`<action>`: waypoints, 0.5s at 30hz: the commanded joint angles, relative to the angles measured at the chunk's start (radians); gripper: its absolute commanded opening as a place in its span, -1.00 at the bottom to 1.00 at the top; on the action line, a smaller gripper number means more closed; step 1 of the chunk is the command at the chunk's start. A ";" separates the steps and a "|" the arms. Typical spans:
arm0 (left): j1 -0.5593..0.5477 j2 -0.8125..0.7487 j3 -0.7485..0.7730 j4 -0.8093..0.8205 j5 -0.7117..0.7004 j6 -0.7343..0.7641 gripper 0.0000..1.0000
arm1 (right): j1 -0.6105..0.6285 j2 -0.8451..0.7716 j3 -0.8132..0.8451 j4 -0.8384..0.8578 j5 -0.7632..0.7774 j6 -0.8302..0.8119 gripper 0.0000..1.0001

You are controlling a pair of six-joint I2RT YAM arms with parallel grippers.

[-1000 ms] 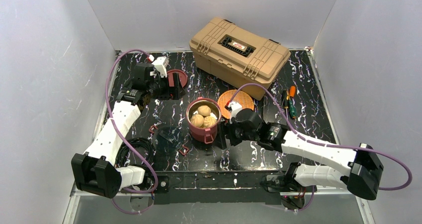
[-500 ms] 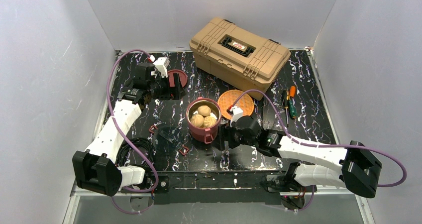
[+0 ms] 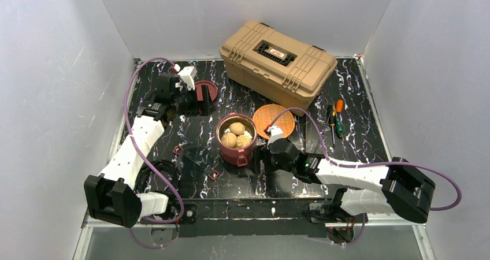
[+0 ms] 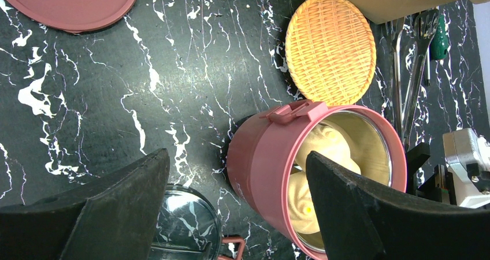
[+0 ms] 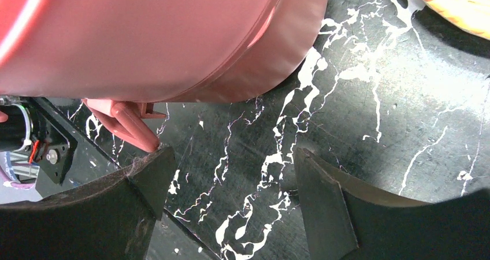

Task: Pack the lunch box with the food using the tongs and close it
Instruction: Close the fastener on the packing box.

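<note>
Standing open at mid-worktop point(image 3: 364, 130), the lunch box point(image 3: 236, 149) holds several buns point(image 3: 236, 134). Its clear lid lies apart just to its left, nearer the front than the left gripper point(image 3: 202, 103), which hovers with jaws spread wide, holding nothing. The right gripper point(image 5: 231, 153), jaws likewise apart and empty, sits low just right of the box's base, one finger near a maroon clasp point(image 5: 124, 124). The tongs point(image 4: 397, 63) lie beside the screwdrivers point(image 3: 339, 118) at the right, beyond the orange plate point(image 3: 276, 117), with the toolbox point(image 3: 278, 58) behind.
</note>
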 commanded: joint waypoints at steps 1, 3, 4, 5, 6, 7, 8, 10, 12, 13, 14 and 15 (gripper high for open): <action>0.002 -0.011 0.001 -0.006 0.016 0.003 0.72 | 0.004 -0.019 -0.007 0.040 0.010 0.019 0.67; 0.002 -0.011 0.001 -0.007 0.013 0.004 0.72 | 0.006 -0.027 -0.010 0.025 -0.013 0.017 0.67; 0.002 -0.013 0.001 -0.008 0.012 0.004 0.72 | 0.007 -0.037 -0.017 0.019 -0.026 0.014 0.67; 0.002 -0.015 0.000 -0.008 0.012 0.004 0.72 | 0.007 -0.050 -0.023 0.014 -0.036 0.011 0.67; 0.003 -0.016 0.001 -0.008 0.014 0.004 0.72 | 0.006 -0.068 -0.031 0.009 -0.048 0.009 0.67; 0.002 -0.017 0.000 -0.008 0.014 0.004 0.72 | 0.007 -0.088 -0.037 0.005 -0.054 0.008 0.68; 0.002 -0.018 0.000 -0.008 0.014 0.003 0.71 | 0.006 -0.108 -0.043 0.004 -0.057 0.008 0.69; 0.003 -0.020 -0.001 -0.005 0.014 0.003 0.72 | 0.006 -0.149 -0.052 0.007 -0.061 0.008 0.71; 0.002 -0.021 -0.003 -0.004 0.015 0.003 0.71 | 0.006 -0.171 -0.056 0.015 -0.059 0.008 0.71; 0.002 -0.020 -0.002 -0.003 0.015 0.003 0.71 | 0.007 -0.174 -0.054 0.018 -0.054 0.009 0.71; 0.002 -0.021 -0.003 -0.003 0.015 0.001 0.71 | 0.006 -0.171 -0.051 0.025 -0.050 0.010 0.71; 0.002 -0.019 -0.002 -0.003 0.015 0.001 0.72 | 0.006 -0.161 -0.044 0.030 -0.048 0.009 0.70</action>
